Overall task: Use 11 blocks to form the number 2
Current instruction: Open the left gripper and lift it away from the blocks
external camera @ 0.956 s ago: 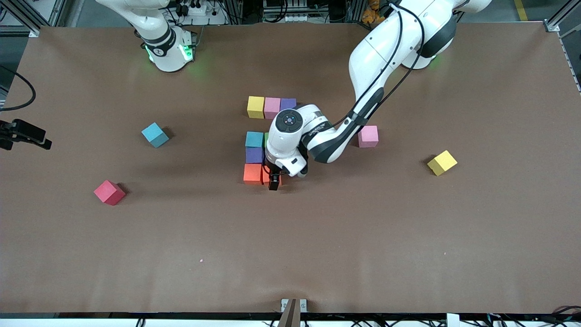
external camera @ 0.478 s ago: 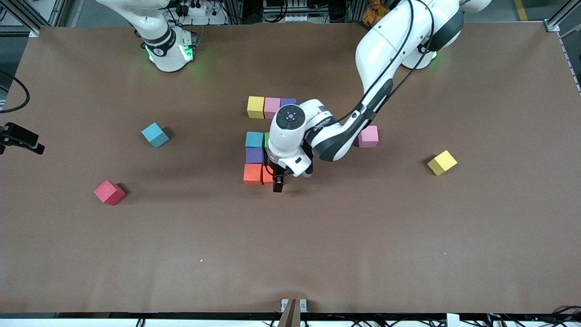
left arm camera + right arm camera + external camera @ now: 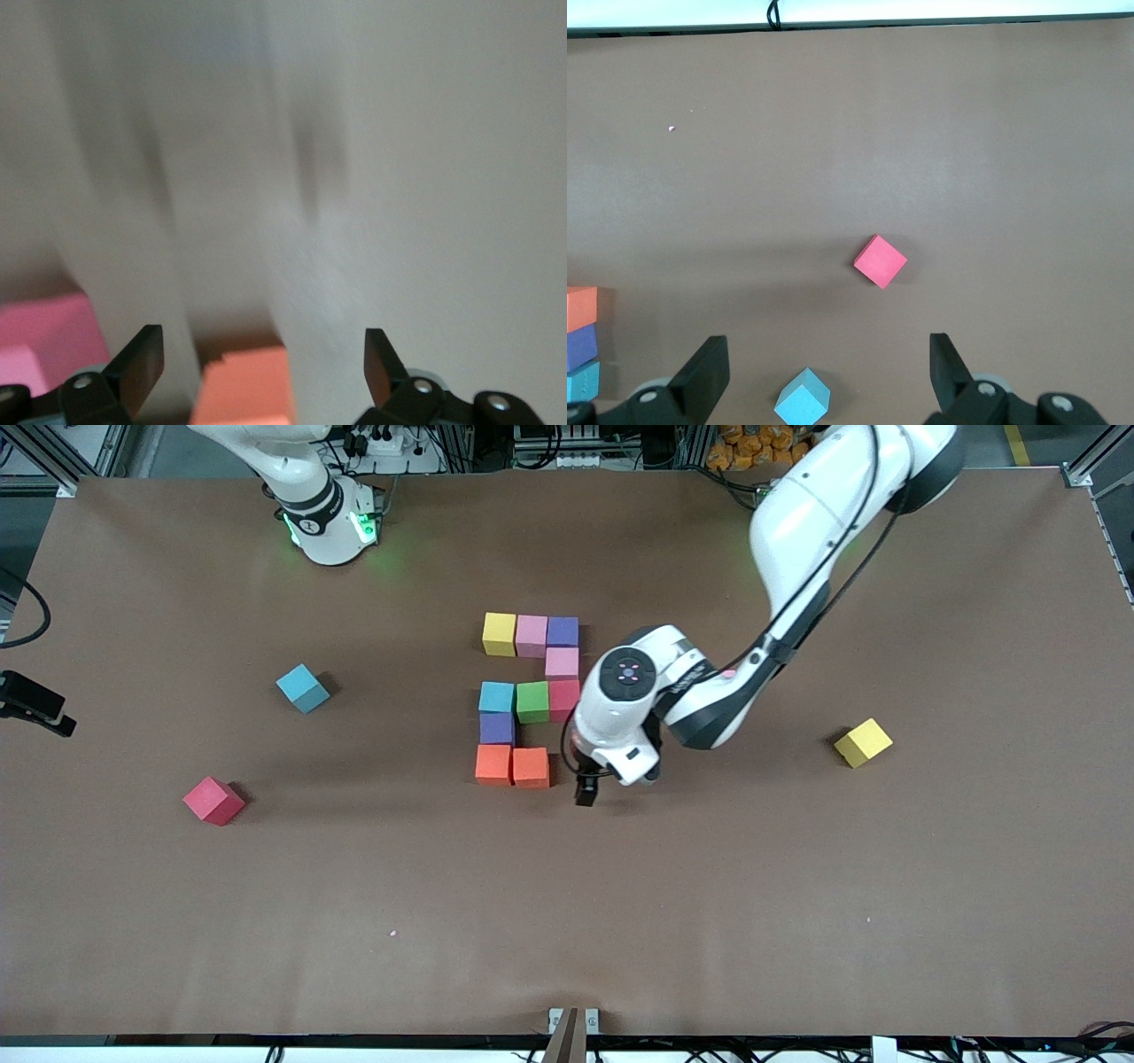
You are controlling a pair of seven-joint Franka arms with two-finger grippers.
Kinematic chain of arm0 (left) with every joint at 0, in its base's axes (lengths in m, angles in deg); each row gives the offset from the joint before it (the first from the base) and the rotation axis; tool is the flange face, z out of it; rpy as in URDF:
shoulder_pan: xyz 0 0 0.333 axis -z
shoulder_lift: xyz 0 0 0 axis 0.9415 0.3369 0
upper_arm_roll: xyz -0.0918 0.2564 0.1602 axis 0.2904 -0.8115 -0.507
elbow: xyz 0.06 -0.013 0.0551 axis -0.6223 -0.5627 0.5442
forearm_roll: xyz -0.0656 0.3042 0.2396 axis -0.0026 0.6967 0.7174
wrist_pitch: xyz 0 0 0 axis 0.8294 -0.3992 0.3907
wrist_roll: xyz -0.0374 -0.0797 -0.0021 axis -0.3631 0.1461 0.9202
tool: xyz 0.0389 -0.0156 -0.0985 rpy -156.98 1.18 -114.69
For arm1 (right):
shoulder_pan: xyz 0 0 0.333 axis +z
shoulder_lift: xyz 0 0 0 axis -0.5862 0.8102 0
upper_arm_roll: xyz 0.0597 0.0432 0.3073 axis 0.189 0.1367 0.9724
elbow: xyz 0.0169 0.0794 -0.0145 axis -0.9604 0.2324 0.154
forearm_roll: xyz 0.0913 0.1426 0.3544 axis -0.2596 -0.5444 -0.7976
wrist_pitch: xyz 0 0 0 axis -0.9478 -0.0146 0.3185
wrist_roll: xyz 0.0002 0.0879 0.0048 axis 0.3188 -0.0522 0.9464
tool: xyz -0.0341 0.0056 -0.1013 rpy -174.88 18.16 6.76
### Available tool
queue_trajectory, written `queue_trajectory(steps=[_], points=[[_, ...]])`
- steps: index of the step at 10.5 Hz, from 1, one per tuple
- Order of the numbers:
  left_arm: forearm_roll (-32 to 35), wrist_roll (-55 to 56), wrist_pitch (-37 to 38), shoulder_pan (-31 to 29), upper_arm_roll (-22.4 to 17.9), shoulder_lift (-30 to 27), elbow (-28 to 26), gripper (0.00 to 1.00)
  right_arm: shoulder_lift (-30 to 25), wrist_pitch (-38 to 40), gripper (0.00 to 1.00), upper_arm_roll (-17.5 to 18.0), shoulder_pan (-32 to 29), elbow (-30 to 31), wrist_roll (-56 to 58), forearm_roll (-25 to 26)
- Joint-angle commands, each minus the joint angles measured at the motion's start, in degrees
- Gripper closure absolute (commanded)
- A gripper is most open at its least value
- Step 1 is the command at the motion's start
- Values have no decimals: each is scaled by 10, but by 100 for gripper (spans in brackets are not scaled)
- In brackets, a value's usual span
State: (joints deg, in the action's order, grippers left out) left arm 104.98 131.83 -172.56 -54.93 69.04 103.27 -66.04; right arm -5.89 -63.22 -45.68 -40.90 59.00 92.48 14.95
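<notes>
Showing number 2 [image 3: 526, 700] at worktop [image 3: 567, 921] centre, ten blocks laid, last spot bare. Loose blue block [image 3: 302, 688], red block [image 3: 213, 801], yellow block [image 3: 863, 742] scattered well apart. Left gripper [image 3: 585, 790] open, empty, shifted off orange block [image 3: 531, 767] toward left arm's end; pink block hidden under arm. Right gripper [image 3: 828, 372] open, waiting.

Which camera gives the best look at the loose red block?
The right wrist view: the red block sits mid-picture, whole and unobstructed. The front view shows it too, smaller, toward the right arm's end of the table. The left wrist view misses it.
</notes>
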Motion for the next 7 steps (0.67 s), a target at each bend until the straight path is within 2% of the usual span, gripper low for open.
queue_trajectory(steps=[1, 5, 7], points=[[-11, -60, -7, -61, 28, -91, -135, 0, 8, 0, 0, 2, -6, -14, 5, -3], [-8, -244, -5, -197, 126, -143, -254, 0, 19, -13, 0, 2, -7, -13, 5, -6], [-8, -368, 2, -229, 141, -174, -300, 0, 20, -13, 0, 2, -7, -13, 5, -8]])
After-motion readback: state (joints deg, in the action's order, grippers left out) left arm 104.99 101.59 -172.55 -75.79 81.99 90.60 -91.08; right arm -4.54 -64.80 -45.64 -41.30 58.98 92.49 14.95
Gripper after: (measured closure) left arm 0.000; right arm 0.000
